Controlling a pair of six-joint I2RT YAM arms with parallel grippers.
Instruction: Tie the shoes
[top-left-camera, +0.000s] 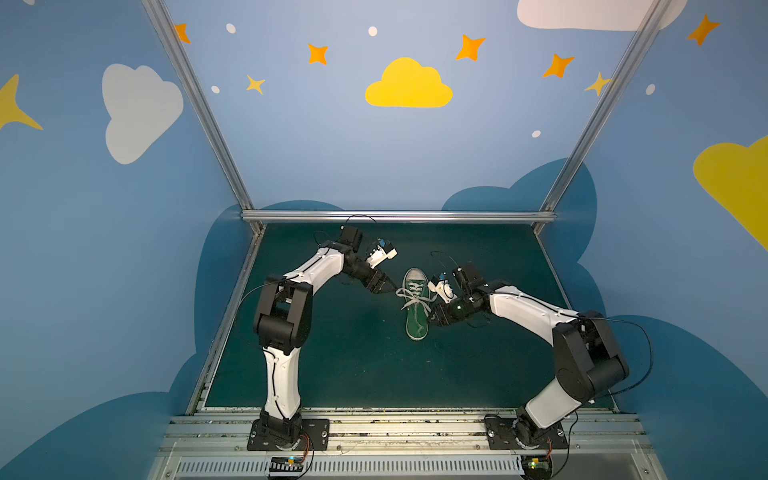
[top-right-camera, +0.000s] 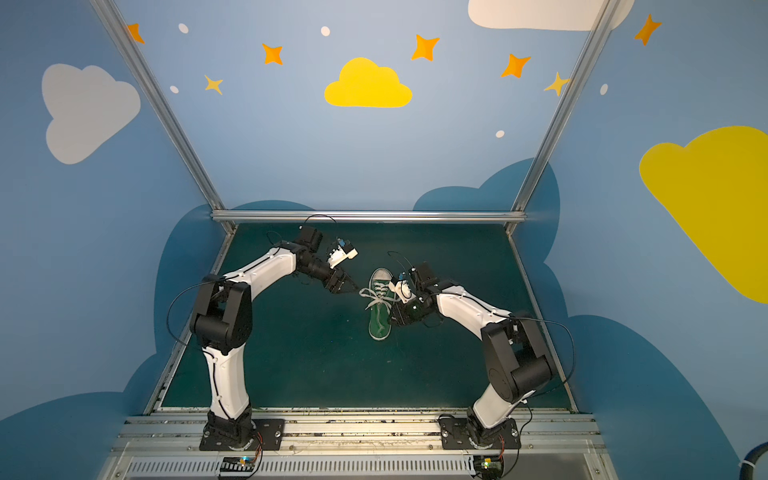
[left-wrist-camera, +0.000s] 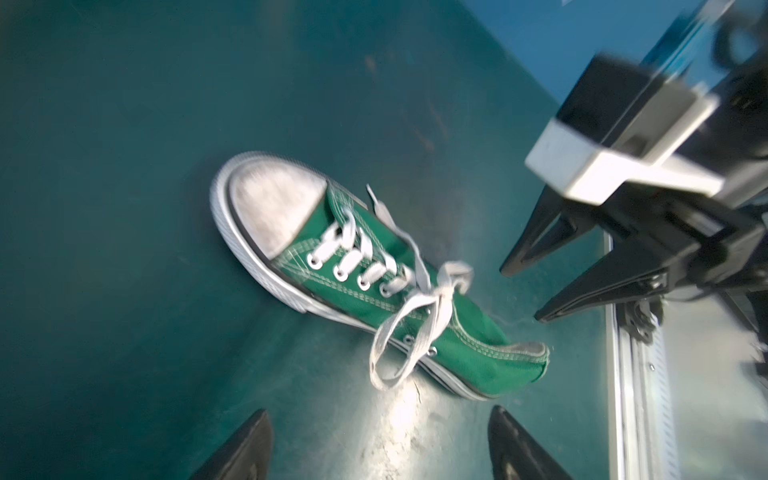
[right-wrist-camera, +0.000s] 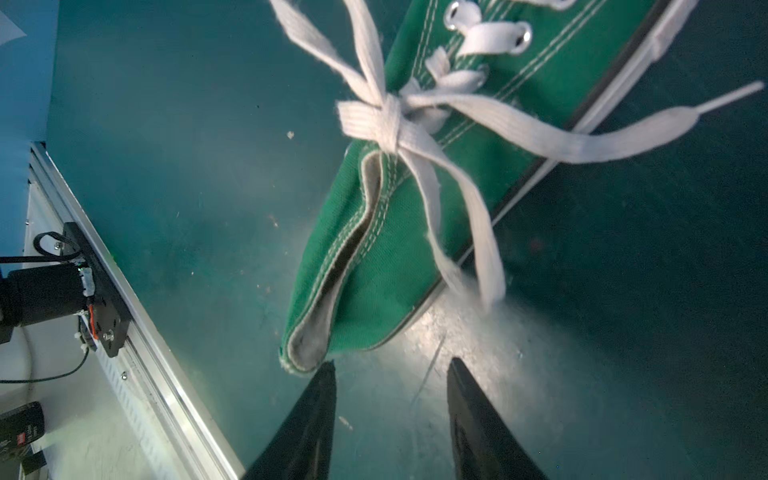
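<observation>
Small green canvas low-top sneaker (top-left-camera: 417, 309) with white toe cap sat upright near the middle of the dark green counter (top-left-camera: 332, 365); toe toward the back wall, heel toward the arm bases. Long white flat laces (right-wrist-camera: 390, 120) were pulled into a knot over the top eyelets; loops out both sides, one draped over the sole edge onto the counter. Left tool (top-left-camera: 392, 289) hung just beside the sneaker's left side, near the laces; jaws spread wide, gripping nothing. Right tool (top-left-camera: 433, 323) sat at the right side by the heel opening; jaws parted, empty. One fingertip looked close to the collar; touching or not, couldn't tell. The left wrist view was blurred.
</observation>
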